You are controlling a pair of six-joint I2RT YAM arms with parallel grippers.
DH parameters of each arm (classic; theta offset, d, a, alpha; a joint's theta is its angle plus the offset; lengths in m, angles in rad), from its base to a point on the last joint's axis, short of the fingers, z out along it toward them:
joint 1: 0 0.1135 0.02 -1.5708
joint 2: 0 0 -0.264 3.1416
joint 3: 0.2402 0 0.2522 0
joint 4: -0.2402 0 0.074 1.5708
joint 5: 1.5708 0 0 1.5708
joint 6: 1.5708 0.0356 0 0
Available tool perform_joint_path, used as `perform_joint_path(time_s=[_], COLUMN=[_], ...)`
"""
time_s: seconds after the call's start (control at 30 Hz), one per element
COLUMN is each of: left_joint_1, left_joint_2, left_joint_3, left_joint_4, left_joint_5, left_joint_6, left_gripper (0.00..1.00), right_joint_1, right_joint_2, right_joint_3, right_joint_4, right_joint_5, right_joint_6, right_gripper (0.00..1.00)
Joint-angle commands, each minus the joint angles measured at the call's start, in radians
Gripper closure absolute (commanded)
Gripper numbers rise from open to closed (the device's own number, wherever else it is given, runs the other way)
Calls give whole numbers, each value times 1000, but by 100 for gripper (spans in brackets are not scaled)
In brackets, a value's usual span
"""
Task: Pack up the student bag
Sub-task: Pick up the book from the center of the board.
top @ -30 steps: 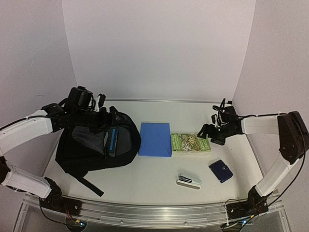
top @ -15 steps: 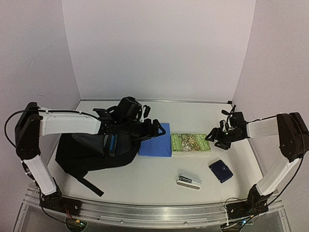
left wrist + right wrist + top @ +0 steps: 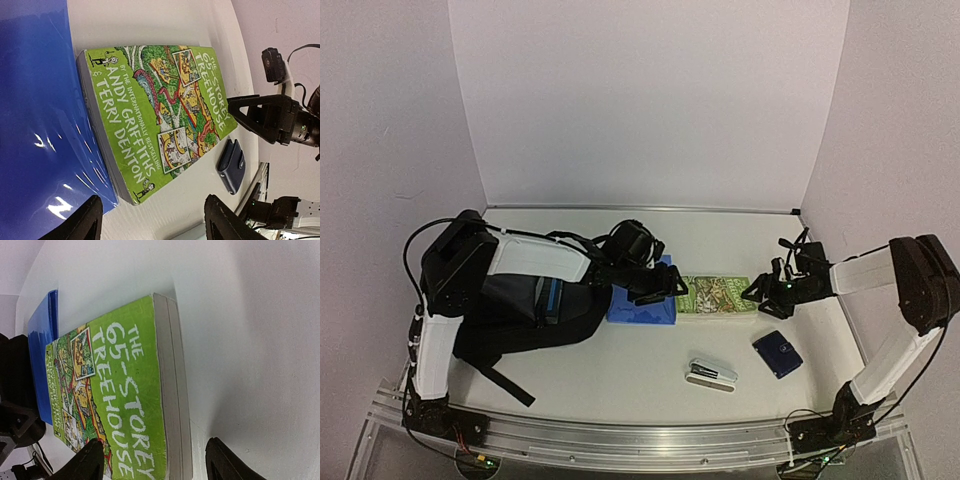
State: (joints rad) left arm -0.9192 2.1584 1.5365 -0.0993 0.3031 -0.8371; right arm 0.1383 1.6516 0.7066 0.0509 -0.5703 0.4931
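The student bag point(image 3: 510, 325) lies open at the left, a blue item point(image 3: 552, 297) showing in its mouth. A flat blue book point(image 3: 645, 300) point(image 3: 35, 115) sits beside it, then a green paperback point(image 3: 717, 296) point(image 3: 160, 115) point(image 3: 115, 405). My left gripper point(image 3: 672, 286) point(image 3: 152, 222) hovers open over the seam between the two books, by the paperback's near left corner. Facing it, my right gripper point(image 3: 758, 291) point(image 3: 155, 462) is open at the paperback's right edge. Neither holds anything.
A stapler point(image 3: 712, 373) and a navy wallet point(image 3: 778, 353) point(image 3: 232, 165) lie on the white table in front of the paperback. The left arm stretches across the bag. White walls close the back and sides.
The left arm swung right from over the bag to the seam between the books. The right gripper shifted slightly at the paperback's right end. Both jaws narrowed somewhat.
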Motion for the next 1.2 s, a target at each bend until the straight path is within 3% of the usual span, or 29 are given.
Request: perform_joint_path(time_s=[0.0, 0.1, 0.3, 0.77, 0.93, 1.17], left_joint_1=[2, 2, 2, 2, 2, 2], left_joint_2=[43, 80, 147, 225, 228, 179], left_joint_3=[58, 70, 106, 152, 156, 151], left_joint_4=[28, 39, 88, 95, 95, 55], left_joint_5=[18, 48, 126, 201, 206, 176], left_joint_6=[4, -3, -7, -20, -17, 28], left_gripper=[32, 34, 52, 61, 65, 61], right_joint_1=[4, 5, 4, 4, 5, 4], right_joint_2=[-20, -19, -16, 20, -21, -88], right_joint_3=[-35, -45, -74, -175, -185, -187], right_joint_4=[66, 84, 130, 384, 406, 404], right_joint_5=[-43, -66, -95, -284, -294, -232], right_joint_6=[30, 41, 69, 209, 242, 283], right_gripper=[31, 31, 31, 35, 44, 74])
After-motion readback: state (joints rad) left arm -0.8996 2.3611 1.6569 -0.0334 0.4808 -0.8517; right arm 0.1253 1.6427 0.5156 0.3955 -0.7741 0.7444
